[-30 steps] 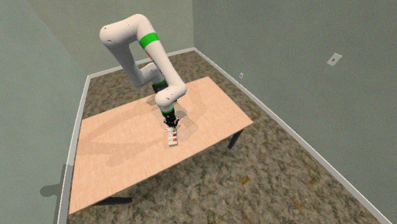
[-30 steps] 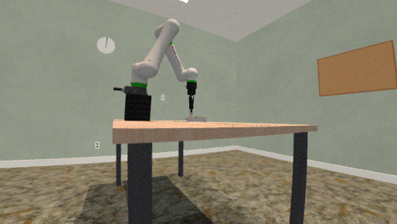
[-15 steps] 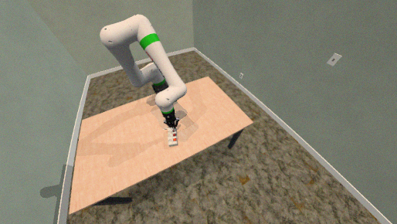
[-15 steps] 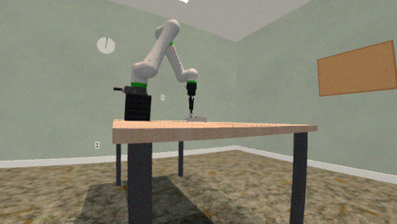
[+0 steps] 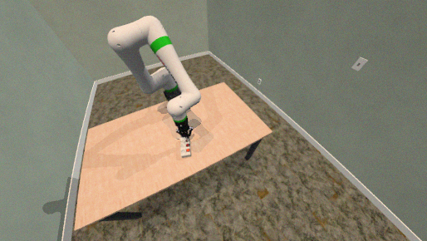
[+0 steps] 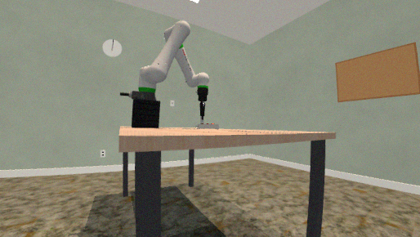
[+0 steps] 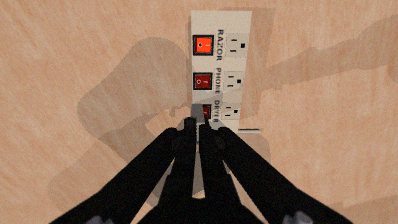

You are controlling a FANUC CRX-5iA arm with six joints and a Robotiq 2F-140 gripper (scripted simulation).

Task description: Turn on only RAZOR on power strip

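Observation:
The white power strip lies face up on the wooden table. In the wrist view the RAZOR switch glows bright red. The PHONE switch is darker red. The DRYER switch is dark red and half hidden by the fingertips. My gripper is shut on nothing, pointing straight down with its tips at the DRYER switch at the strip's near end.
The arm's black base stands at the table's far side. The table edge runs a little beyond the strip's far end.

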